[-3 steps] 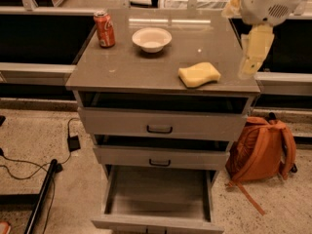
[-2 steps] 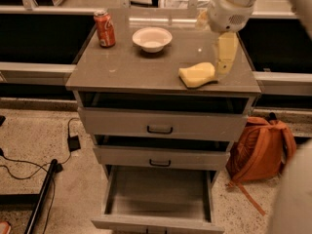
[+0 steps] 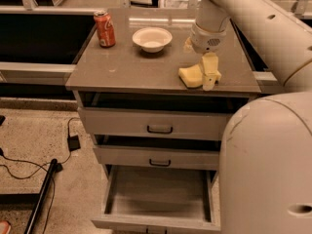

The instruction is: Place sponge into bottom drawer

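The pincer (image 3: 210,77) hangs point-down from the arm (image 3: 243,9) at the right front corner of the bench (image 3: 131,67), low over the top. It is open and not yet gripping.

The sponge (image 3: 190,76) lies on the bench right at the pincer, its visible part sticking out to the pincer's left while the tip of the right end peeks out to its right. Its long axis runs roughly along the bench's front edge, so the pincer stands at one end of it, not over the middle. Whether the two touch is unclear. A sure grasp would likely want the pincer a little further left, across the short width.

Further back sit a white bowl (image 3: 152,39) and a red can (image 3: 105,29), well apart from the sponge. The bottom drawer (image 3: 156,194) is pulled out below, directly under and slightly left of the sponge.
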Controlling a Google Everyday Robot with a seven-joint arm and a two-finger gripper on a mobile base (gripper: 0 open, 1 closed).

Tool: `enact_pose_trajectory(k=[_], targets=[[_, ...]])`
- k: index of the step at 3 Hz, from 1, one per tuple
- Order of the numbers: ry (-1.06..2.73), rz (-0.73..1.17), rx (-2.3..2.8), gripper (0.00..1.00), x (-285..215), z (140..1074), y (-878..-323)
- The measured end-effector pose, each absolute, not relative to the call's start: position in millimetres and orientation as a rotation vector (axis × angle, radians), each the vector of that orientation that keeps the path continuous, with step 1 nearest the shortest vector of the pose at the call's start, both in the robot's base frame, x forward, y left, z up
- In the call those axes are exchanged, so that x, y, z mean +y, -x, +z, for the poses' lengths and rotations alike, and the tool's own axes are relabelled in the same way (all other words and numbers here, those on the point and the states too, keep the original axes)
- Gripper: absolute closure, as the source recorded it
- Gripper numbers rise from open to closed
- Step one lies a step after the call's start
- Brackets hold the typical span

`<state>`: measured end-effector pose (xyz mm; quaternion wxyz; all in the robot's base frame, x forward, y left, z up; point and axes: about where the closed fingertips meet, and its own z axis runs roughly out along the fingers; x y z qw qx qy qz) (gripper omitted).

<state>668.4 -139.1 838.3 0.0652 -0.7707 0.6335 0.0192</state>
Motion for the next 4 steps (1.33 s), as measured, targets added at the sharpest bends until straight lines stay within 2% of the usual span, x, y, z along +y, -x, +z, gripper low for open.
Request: enact_pose_trajectory(k=[2, 4], targets=[[2.341, 0.151, 1.881, 0.48, -132.8, 819.2, -667.4], [2.191, 0.307, 1.827, 0.94, -106.2, 870.7, -629.4]])
